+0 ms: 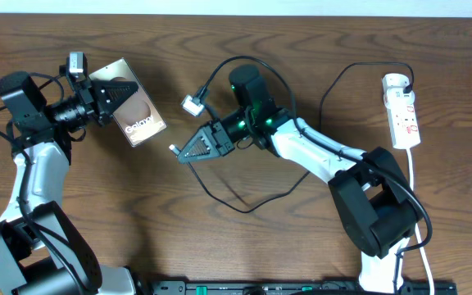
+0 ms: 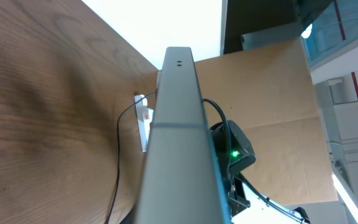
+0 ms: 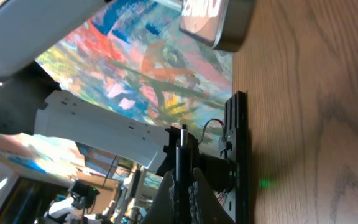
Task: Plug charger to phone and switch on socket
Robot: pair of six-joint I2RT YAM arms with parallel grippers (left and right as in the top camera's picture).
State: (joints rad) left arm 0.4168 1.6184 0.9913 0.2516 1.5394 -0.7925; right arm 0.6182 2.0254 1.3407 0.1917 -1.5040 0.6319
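The phone (image 1: 135,106), a glossy brownish slab with white lettering, is held tilted above the table's left side by my left gripper (image 1: 107,93), which is shut on its upper end. In the left wrist view its grey edge (image 2: 176,137) fills the middle and hides the fingers. My right gripper (image 1: 180,152) is shut on the charger's connector tip (image 1: 173,148), a short way right of the phone's lower end. In the right wrist view the tip (image 3: 182,148) sticks out between closed fingers (image 3: 169,186), with the phone's end (image 3: 222,28) apart ahead. The black cable (image 1: 244,206) loops to the white socket (image 1: 405,115) at far right.
The right arm's white-faced wrist camera, on a thicker robot cable, sits between the two arms. The right arm's white link (image 1: 318,152) lies across the table's middle. The socket's white cord (image 1: 420,209) runs down the right edge. A black rail (image 1: 285,287) lines the front.
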